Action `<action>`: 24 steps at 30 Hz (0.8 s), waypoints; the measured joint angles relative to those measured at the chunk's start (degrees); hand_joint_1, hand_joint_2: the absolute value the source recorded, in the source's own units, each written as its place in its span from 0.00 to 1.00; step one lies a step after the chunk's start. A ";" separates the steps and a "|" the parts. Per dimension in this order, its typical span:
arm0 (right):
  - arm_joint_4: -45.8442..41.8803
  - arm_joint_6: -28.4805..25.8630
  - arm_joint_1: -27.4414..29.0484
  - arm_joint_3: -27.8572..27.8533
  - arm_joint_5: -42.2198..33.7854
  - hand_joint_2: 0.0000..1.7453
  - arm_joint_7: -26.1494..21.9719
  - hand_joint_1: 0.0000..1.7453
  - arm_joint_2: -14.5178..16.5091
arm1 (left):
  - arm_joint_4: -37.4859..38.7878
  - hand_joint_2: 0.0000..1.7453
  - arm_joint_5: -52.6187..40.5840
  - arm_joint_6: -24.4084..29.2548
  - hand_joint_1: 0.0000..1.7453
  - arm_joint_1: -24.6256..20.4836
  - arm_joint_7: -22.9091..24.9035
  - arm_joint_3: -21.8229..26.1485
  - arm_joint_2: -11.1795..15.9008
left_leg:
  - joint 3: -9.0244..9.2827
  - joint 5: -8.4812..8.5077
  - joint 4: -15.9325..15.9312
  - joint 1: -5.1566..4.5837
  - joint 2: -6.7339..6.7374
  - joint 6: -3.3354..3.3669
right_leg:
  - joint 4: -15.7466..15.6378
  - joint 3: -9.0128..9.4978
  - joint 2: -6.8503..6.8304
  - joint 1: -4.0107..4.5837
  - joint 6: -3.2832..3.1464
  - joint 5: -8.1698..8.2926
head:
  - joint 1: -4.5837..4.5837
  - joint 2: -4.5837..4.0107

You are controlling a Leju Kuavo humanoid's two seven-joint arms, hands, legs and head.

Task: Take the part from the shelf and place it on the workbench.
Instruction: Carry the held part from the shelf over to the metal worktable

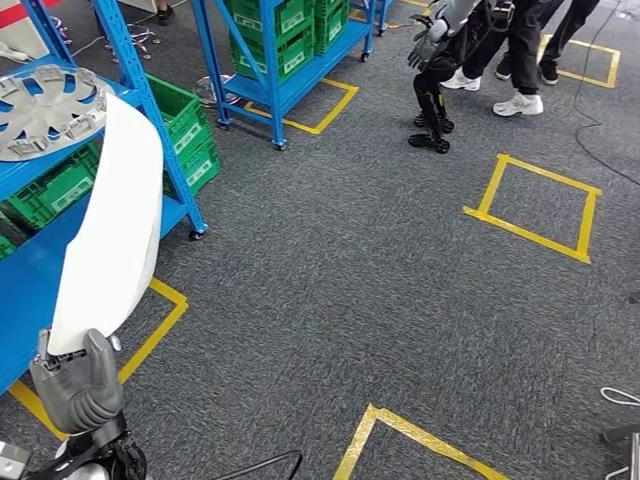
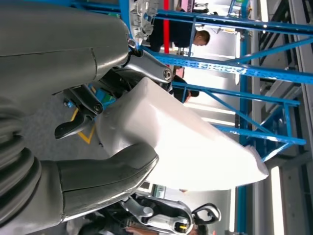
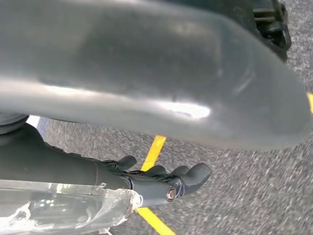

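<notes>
My left hand (image 1: 75,385) grips the lower end of the part (image 1: 113,220), a long curved white panel that rises upright in front of the blue shelf (image 1: 30,270) at the lower left. In the left wrist view the thick thumb (image 2: 103,178) and dark fingers (image 2: 147,66) clamp the white part (image 2: 191,147) between them. My right hand (image 3: 162,181) hangs over the grey carpet with its dark fingers stretched out and nothing in them.
A silver wheel cover (image 1: 38,105) lies on the shelf's upper level, with green crates (image 1: 185,130) below. A second blue shelf (image 1: 279,90) stands farther back. Another robot (image 1: 430,70) and people's legs (image 1: 528,50) are at the far right. Yellow tape squares (image 1: 536,205) mark the carpet.
</notes>
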 joint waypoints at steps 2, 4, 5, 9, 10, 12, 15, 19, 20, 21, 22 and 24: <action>-0.01 -0.28 -0.10 -0.01 0.08 0.00 0.01 0.00 0.00 | 0.49 1.00 0.27 1.52 1.00 -0.10 0.07 0.55 -0.75 | 0.01 -0.06 0.00 -0.32 1.78 0.42 | 7.39 -3.37 -3.35 0.10 0.29 -3.95 | 0.41 0.00; 0.00 -0.42 -0.04 -0.01 0.14 0.00 0.00 0.00 0.00 | 1.09 1.00 0.16 2.86 1.00 -0.29 0.15 1.07 -1.25 | 0.02 -0.14 0.02 -0.56 3.64 0.54 | 13.48 -6.05 -4.09 0.04 0.42 -6.22 | 0.42 0.00; -0.01 -0.45 0.00 -0.01 0.14 0.00 0.01 0.00 0.00 | 1.37 1.00 -0.10 3.19 1.00 -0.45 0.19 1.22 -1.36 | 0.05 -0.20 0.03 -0.62 4.52 0.55 | 13.52 -5.86 -4.22 0.04 0.41 -5.81 | 0.42 0.00; -0.01 -0.40 -0.07 -0.01 0.15 0.00 0.01 0.00 0.00 | 2.22 1.00 -1.11 2.08 1.00 -0.96 0.23 1.29 -1.15 | 0.64 -0.68 0.09 -0.92 7.03 -0.07 | -0.16 2.17 -7.45 0.34 -0.26 -0.26 | 0.38 0.00; -0.01 -0.37 -0.08 -0.01 0.16 0.00 0.00 0.00 0.00 | 2.35 1.00 -1.19 1.59 1.00 -1.00 0.23 1.27 -1.02 | 0.77 -0.78 0.13 -1.05 7.48 -0.32 | -1.95 3.18 -8.15 0.48 -0.56 0.19 | 0.32 0.00; -0.01 -0.33 0.02 -0.01 0.19 0.00 0.00 0.00 0.00 | 2.58 1.00 -1.27 1.00 1.00 -1.04 0.23 1.21 -0.80 | 0.92 -0.83 0.06 -1.11 8.47 -0.91 | -2.47 3.20 -7.53 0.70 -1.27 0.39 | 0.21 0.00; -0.01 -0.30 0.04 -0.01 0.18 0.00 0.01 0.00 0.02 | 2.75 1.00 -1.58 -0.03 1.00 -1.07 0.22 1.05 -0.44 | 0.16 -2.65 2.12 -0.73 6.36 -1.88 | -3.07 3.17 -5.54 0.41 -2.35 0.93 | 0.04 0.00; -0.01 -0.04 -0.11 -0.01 0.22 0.00 0.00 0.00 0.02 | 3.02 1.00 -2.50 -2.41 1.00 -0.79 0.17 1.03 0.43 | -6.63 -8.58 15.65 -0.60 2.74 -2.34 | -3.27 3.03 -2.61 0.20 -2.80 1.23 | -0.40 0.00; -0.01 0.04 -0.09 -0.01 0.23 0.00 0.00 0.00 0.02 | 3.08 1.00 -2.72 -2.77 1.00 -0.77 0.16 1.02 0.57 | -7.32 -8.16 16.60 -0.55 2.66 -2.39 | -3.26 3.01 -1.77 0.17 -2.76 1.27 | -0.38 0.00; -0.01 0.13 -0.08 -0.01 0.22 0.00 0.00 0.00 0.02 | 3.10 1.00 -2.89 -3.11 1.00 -0.77 0.16 1.00 0.67 | -6.85 -6.56 15.18 -0.45 2.53 -2.43 | -3.22 3.01 -0.87 0.08 -2.65 1.33 | -0.39 0.00; -0.01 0.22 -0.09 -0.01 0.22 0.00 -0.01 0.00 0.02 | 3.11 1.00 -3.14 -3.44 1.00 -0.77 0.15 0.98 0.73 | -5.43 -4.35 11.97 -0.26 2.06 -2.54 | -3.12 3.00 0.02 -0.04 -2.46 1.38 | -0.38 0.00; -0.01 0.34 -0.19 -0.01 0.24 0.00 0.00 0.00 0.01 | 3.11 1.00 -3.71 -4.22 1.00 -0.72 0.11 0.93 0.83 | -2.07 -1.05 4.55 0.33 -0.60 -2.76 | -2.53 2.62 1.74 -0.17 -1.82 1.34 | -0.42 0.00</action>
